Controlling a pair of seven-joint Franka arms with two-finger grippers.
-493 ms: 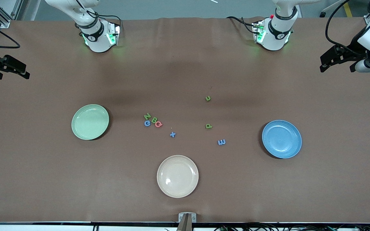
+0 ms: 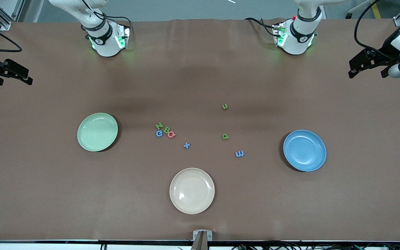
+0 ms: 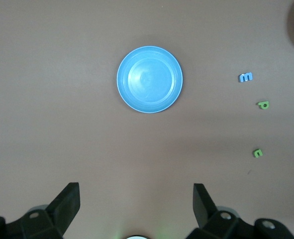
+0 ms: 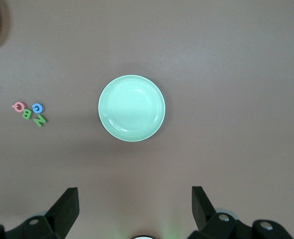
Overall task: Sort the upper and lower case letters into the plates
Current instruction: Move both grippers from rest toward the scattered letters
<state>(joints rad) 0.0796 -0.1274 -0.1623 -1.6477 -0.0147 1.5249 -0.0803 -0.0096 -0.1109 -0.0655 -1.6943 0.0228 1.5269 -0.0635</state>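
- A brown table (image 2: 47, 194) fills the view, with my two bases along its farthest edge.
- Landmark: the cream plate (image 2: 192, 190), nearest the camera and no part of the sorting.
- Farther from the camera than the cream plate, the letters lie loose on the table: blue x (image 2: 186, 146), blue m (image 2: 239, 153) and green P (image 2: 225, 136).
- Farther still and toward my right arm's end, four sit in a tight cluster (image 2: 165, 130), touching or nearly so.
- Green u (image 2: 224, 106) lies farthest from the cream plate.
- The mint plate (image 2: 97, 132) sits toward my right arm's end, the blue plate (image 2: 304, 150) toward my left arm's end. Both hold nothing.
- My left gripper (image 2: 370, 64) hangs high at that end, jaws wide apart; its wrist view looks down on the blue plate.
- My right gripper (image 2: 7, 73) waits high at its own end, jaws apart, empty.
- I judge sorting not yet begun. Best to start with a lone letter, m or P, descend square over it, and leave the crowded cluster for later.
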